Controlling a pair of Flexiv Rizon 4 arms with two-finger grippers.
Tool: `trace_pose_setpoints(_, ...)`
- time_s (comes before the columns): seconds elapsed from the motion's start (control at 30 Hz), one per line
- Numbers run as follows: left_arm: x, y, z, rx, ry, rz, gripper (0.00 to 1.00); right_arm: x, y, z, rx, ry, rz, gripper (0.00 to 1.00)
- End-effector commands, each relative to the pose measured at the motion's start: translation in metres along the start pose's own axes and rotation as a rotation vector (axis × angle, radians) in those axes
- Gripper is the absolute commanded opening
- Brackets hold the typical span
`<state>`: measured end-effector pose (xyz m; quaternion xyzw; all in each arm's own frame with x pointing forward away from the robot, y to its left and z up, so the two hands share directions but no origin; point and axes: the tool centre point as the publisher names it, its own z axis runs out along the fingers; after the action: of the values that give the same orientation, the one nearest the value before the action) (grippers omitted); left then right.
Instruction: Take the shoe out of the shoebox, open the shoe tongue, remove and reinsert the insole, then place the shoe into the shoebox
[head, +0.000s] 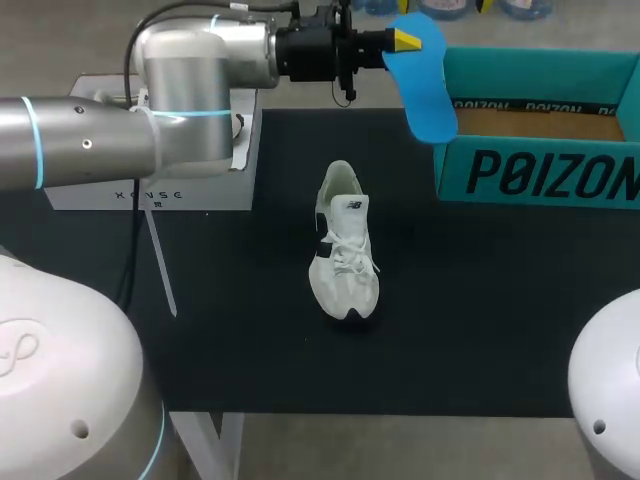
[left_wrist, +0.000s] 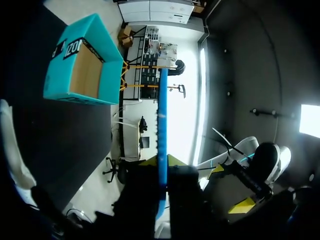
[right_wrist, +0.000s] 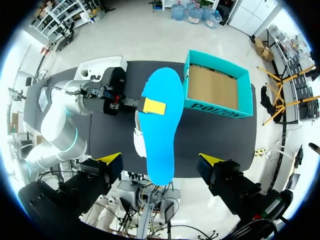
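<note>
Our left gripper (head: 405, 40) is clenched on the blue insole (head: 425, 95), holding it in the air just beside the teal shoebox (head: 540, 175). The white sneaker (head: 345, 255) lies on the black tabletop (head: 250, 340), well apart from it. Our right gripper (right_wrist: 160, 162) hangs released high above. The insole looks light, thin and floppy — we judge a pinch near the heel, toe fed in first, suits it best.
</note>
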<state>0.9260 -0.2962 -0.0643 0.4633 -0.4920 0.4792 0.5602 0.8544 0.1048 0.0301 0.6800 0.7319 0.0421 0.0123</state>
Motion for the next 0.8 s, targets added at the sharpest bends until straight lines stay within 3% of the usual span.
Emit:
trace_pose_setpoints(0.03, -0.0029, -0.0001, 0.0, -0.007, 0.0, -0.003, 0.0, 0.0049, 0.0046, 0.0018, 0.012, 0.008, -0.004, 1.0)
trace_pose_setpoints(0.8, 0.0019, 0.0042, -0.0001, -0.022, -0.018, 0.026, 0.0, 0.0101, 0.0046, 0.0041, 0.026, -0.011, -0.007, 1.0)
